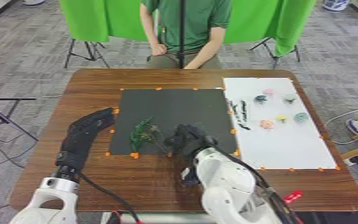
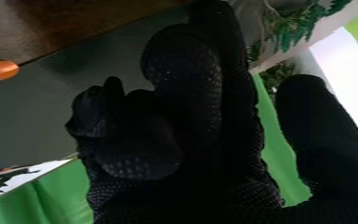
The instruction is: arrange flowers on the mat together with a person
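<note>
Two leafy green sprigs are on the black mat. One (image 1: 143, 134) is dense and deep green, lying lengthwise near the mat's left part; the other (image 1: 157, 139), thinner and paler, lies just beside it, toward the right hand (image 1: 193, 140). The mat (image 1: 171, 104) is flat, matte and rectangular, with small orange tabs (image 1: 135, 155) spaced along its edges. On the white sheet (image 1: 291, 150), to the mat's right, are small rounded flower heads with ruffled outlines: a pink one (image 1: 269, 92), a dark blue-green one (image 1: 261, 98), a pale green one (image 1: 290, 98), a peach one (image 1: 266, 124), a yellow one (image 1: 282, 119) and a grey-teal one (image 1: 301, 117). Slender dark pieces (image 1: 239, 116) lie on the sheet's left part.

Over the mat's lower right part, the right hand has its thumb set wide from the fingers, some of them straight and others bent. Its glove is black knit with a dotted grip texture. Whether it touches a stem I cannot tell. The left hand (image 1: 87, 125), in smooth-looking black fabric, is held raised at the mat's left edge with straight fingers held close together.

The table (image 1: 60, 172) is brown wood with visible grain and rounded corners. Green cloth (image 1: 255, 25) hangs in soft folds beyond it.
</note>
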You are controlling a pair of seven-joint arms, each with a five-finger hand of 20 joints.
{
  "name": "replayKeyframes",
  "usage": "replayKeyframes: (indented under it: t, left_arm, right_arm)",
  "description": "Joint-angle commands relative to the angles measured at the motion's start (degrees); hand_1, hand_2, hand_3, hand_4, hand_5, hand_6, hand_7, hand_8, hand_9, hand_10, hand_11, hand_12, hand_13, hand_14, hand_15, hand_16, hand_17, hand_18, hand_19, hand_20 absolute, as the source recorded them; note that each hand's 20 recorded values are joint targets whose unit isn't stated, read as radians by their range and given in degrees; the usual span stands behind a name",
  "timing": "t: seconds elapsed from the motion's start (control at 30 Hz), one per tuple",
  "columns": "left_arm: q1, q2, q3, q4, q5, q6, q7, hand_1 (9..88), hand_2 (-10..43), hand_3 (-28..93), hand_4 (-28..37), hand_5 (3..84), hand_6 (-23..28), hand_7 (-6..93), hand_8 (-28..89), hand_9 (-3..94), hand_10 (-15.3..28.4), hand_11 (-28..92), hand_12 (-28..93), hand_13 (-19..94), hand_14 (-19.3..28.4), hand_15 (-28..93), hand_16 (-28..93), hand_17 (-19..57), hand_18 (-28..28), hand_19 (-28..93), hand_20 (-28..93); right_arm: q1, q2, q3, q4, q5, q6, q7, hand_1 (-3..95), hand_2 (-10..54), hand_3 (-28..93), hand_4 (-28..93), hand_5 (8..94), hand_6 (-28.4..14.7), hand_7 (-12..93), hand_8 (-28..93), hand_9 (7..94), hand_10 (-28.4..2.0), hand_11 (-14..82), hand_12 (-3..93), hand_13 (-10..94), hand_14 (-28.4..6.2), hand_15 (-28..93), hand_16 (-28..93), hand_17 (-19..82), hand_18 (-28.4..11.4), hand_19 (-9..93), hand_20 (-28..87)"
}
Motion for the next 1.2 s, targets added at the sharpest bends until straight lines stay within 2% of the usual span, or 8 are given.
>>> replayKeyframes:
  t: [0.03, 0.2, 0.3, 0.4, 0.53, 0.6, 0.83, 1.2]
  left_arm:
    - [0.3, -0.7, 0.03, 0.28, 0.36, -0.99, -0.45, 30.8, -6.9, 60, -14.1, 46.5, 4.1, 13.4, -5, 41.8, 11.9, 15, 18, 33, 16.1, 13, 7, 4.1, 11.8, 5, 19]
    - [0.2, -0.5, 0.38, 0.56, 0.19, -0.44, 0.65, 30.8, -7.0, 60, -14.1, 46.6, 4.0, 13.8, -5, 41.9, 11.9, 15, 18, 33, 16.1, 13, 7, 4.0, 11.9, 5, 19]
    - [-0.1, -0.03, 0.88, 0.9, -0.55, 1.09, 1.98, 31.0, -6.8, 60, -14.3, 46.8, 4.1, 13.8, -5, 42.1, 11.9, 15, 18, 34, 16.1, 13, 7, 4.5, 11.6, 5, 19]
    - [-0.6, 0.64, 2.13, 1.46, -2.26, 5.12, 4.73, 29.6, -3.9, 61, -14.9, 47.3, 4.0, 14.3, -5, 43.0, 12.1, 16, 18, 35, 15.9, 12, 7, 6.1, 10.8, 5, 19]
    - [-0.5, 1.42, 3.46, 1.74, -6.78, 12.39, 9.15, 25.5, 8.7, 63, -24.3, 47.7, 4.2, 12.9, -5, 44.1, 12.3, 16, 16, 34, 14.6, 10, 5, 8.7, 9.4, 4, 19]
    - [-0.1, 1.15, 2.89, 1.59, -8.04, 14.53, 9.63, 22.7, 16.6, 63, -27.6, 44.9, 4.0, 9.7, -5, 44.1, 12.4, 15, 15, 32, 13.5, 8, 3, 9.9, 8.8, 4, 20]
    - [1.7, 0.91, 0.29, 0.8, -9.88, 14.59, 8.23, 27.6, 30.3, 47, -28.3, 41.9, 5.8, 4.5, -5, 45.7, 13.6, 12, 12, 31, 12.0, 8, -1, 10.3, 7.4, 2, 19]
    - [1.2, -0.1, 0.31, 1.11, -6.55, 9.55, 5.75, 28.5, 30.9, 58, -28.2, 46.5, 5.4, 7.2, -5, 47.7, 13.4, 14, 13, 35, 14.1, 10, -1, 9.7, 9.5, 3, 18]
  right_arm:
    - [-1.4, 3.1, 5.2, -7.5, 8.7, 8.1, -0.8, 17.5, 14.7, 70, -2, 86.0, -1.4, 13, -9, 93.4, -12.4, 39.8, 30.2, 84, -12.5, 71, 39, 39, -28.4, 84, 55]
    - [-6.1, 7.3, 15.3, -9.8, 33.6, 21.3, -9.7, 18.8, 11.5, 69, -5, 81.7, -1.9, 13, -9, 89.7, -15.0, 31.8, 27.4, 82, -12.8, 60, 36, 34, -28.0, 77, 52]
    - [-9.9, 8.5, 23.3, -7.3, 53.8, 20.6, -22.3, 18.4, 9.8, 70, -9, 71.9, -3.5, 13, -9, 77.6, -17.1, 21.8, 23.5, 71, -16.3, 41, 29, 25, -22.6, 58, 44]
    - [-13.5, 8.8, 28.9, -5.4, 75.4, 18.2, -28.1, 15.0, 7.9, 73, -11, 58.5, -3.8, 11, -8, 61.1, -17.7, 11.6, 18.8, 52, -17.3, 20, 26, 18, -18.7, 36, 35]
    - [-18.3, 7.9, 32.2, -4.5, 83.1, 19.7, -34.0, 8.1, 7.0, 75, -13, 38.0, -2.1, 6, -7, 38.1, -15.9, 3.1, 14.3, 28, -17.1, 6, 23, 10, -16.0, 16, 27]
    - [-20.4, 7.2, 33.1, -4.4, 83.1, 20.2, -37.0, 6.0, 6.7, 76, -13, 34.1, -1.5, 5, -7, 34.5, -15.4, 2.0, 12.4, 24, -15.4, 3, 21, 8, -14.6, 11, 24]
    - [-23.8, 5.8, 33.9, -4.1, 83.3, 20.1, -41.0, 2.5, 6.2, 78, -16, 31.4, -1.1, 5, -8, 33.0, -14.4, 1.8, 9.4, 22, -11.9, 1, 17, 8, -11.4, 4, 21]
    - [-23.8, 4.6, 34.2, -3.3, 83.1, 20.6, -42.8, 1.8, 6.3, 79, -16, 33.4, -2.7, 5, -8, 35.8, -14.3, 2.9, 8.9, 24, -11.1, 3, 14, 11, -10.6, 2, 22]
